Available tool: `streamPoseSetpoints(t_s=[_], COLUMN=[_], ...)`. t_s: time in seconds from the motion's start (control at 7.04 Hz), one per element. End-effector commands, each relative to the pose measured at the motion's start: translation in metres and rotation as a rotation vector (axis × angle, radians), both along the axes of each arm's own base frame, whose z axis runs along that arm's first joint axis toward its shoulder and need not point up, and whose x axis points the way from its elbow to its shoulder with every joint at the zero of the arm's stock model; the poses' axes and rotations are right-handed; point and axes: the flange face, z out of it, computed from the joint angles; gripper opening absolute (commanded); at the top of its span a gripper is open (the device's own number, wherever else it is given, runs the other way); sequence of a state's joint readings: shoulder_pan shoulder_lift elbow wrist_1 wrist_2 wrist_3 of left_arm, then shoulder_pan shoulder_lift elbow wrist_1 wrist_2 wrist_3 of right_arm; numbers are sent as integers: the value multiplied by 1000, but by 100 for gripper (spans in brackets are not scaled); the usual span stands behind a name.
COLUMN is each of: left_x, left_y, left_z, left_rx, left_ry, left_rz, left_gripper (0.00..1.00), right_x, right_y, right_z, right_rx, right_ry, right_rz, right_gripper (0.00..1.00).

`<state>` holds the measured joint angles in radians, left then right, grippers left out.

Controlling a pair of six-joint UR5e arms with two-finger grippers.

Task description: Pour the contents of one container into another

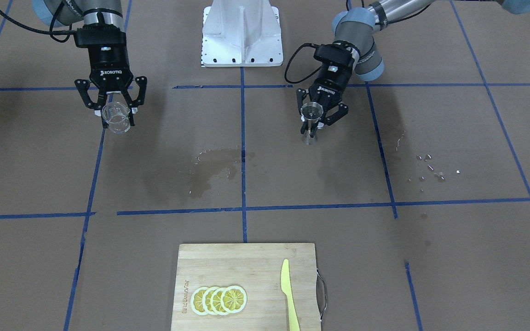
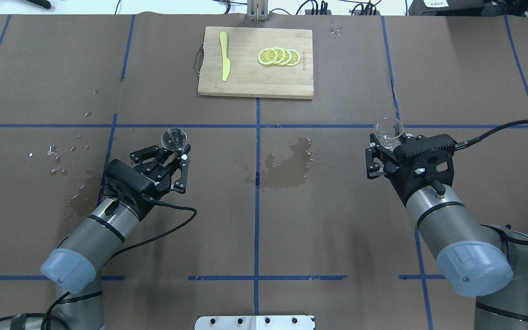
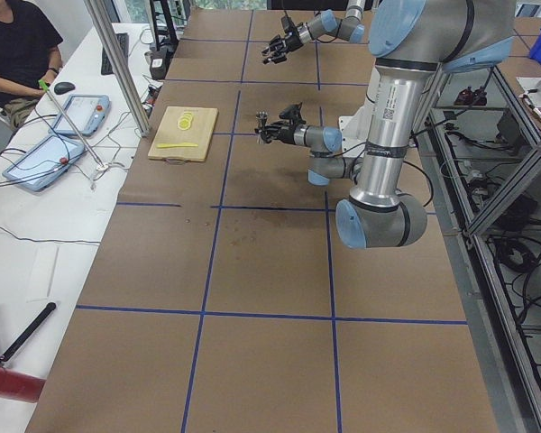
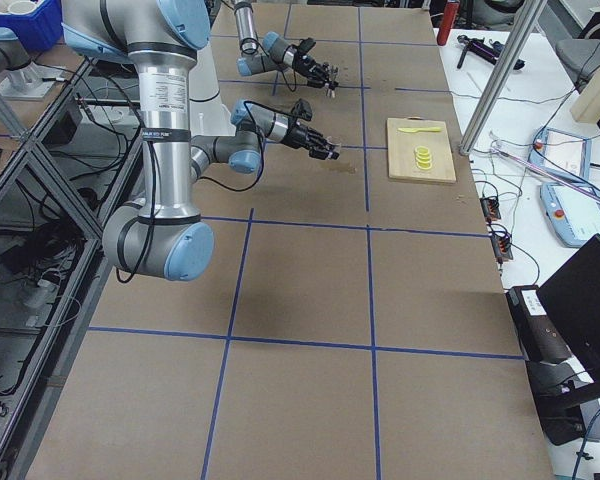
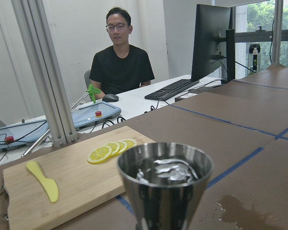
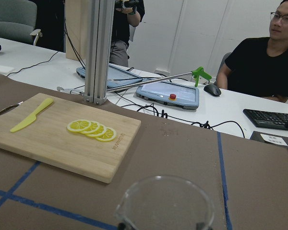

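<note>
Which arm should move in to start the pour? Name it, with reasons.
Left, probably. The right hand grips the glass cup, the empty one to receive; the left hand holds the jigger upright, with liquid in it, so it is the one to pour.

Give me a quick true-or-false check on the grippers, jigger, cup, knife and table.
1. The left gripper holds the jigger. True.
2. The cup stands on the table. False: the right gripper holds it.
3. The jigger has liquid in it. True, as the left wrist view shows.
4. The knife lies across the lemon slices. False: it lies apart from them, at the other end of the board.
5. The table is dry. False: there is a wet patch near its middle.
</note>
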<state>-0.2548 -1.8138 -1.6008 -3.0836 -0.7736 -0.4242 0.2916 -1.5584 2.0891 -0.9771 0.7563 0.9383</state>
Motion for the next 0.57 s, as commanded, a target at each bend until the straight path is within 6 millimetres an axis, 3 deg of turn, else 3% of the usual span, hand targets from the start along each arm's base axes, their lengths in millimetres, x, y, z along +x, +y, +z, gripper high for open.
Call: streamPoseSetpoints(t_s=[0.0, 0.14, 0.43], left_x=[-81, -108, -142], left_y=[19, 26, 34], left_z=[99, 136, 175], left_rx=[-15, -30, -87], left_ry=[-8, -69, -85], left_rz=[-31, -34, -28], left_gripper=[0, 0, 0], right_x=[12, 12, 11], right_y=[-8, -9, -8], right_z=[12, 11, 12], right_rx=[-11, -11, -11], right_ry=[19, 17, 20], right_rz=[11, 11, 9], right_gripper=[0, 0, 0])
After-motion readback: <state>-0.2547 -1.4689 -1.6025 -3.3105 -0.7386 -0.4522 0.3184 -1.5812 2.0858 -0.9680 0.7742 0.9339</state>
